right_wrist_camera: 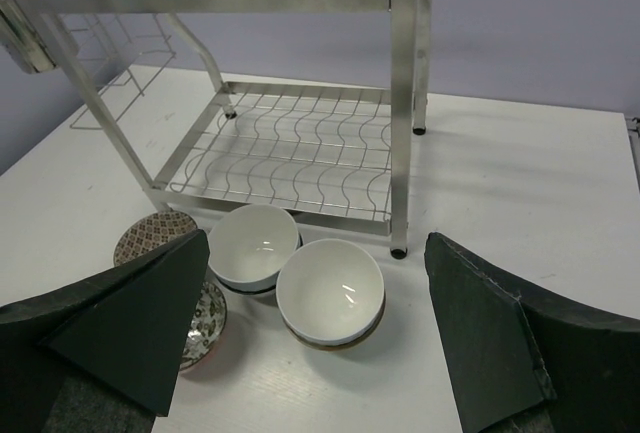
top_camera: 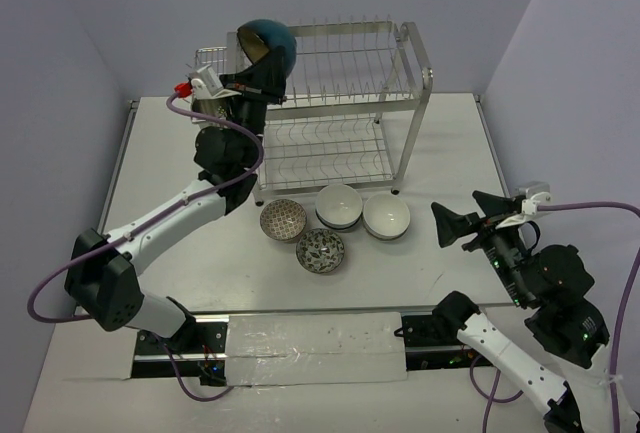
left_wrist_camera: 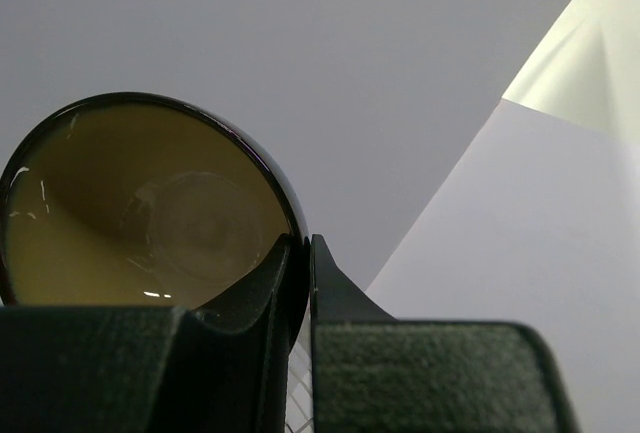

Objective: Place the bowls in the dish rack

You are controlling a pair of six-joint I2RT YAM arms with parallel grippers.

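Note:
My left gripper (top_camera: 263, 66) is shut on the rim of the teal bowl (top_camera: 268, 39) and holds it on edge above the left end of the dish rack's (top_camera: 345, 103) top tier. In the left wrist view the bowl's brown inside (left_wrist_camera: 140, 203) faces the camera, with the rim pinched at the gripper (left_wrist_camera: 308, 245). Two white bowls (top_camera: 339, 205) (top_camera: 386, 218) and two patterned bowls (top_camera: 283, 220) (top_camera: 320, 250) sit on the table in front of the rack. My right gripper (top_camera: 462, 223) is open and empty, to the right of them. In the right wrist view it (right_wrist_camera: 315, 253) looks over the white bowls (right_wrist_camera: 255, 243) (right_wrist_camera: 330, 291).
The rack's small side basket (top_camera: 210, 61) hangs at its left end, just left of the held bowl. The lower tier (right_wrist_camera: 300, 153) holds nothing. The white bowls each seem to sit on another bowl. Walls close in behind and on both sides.

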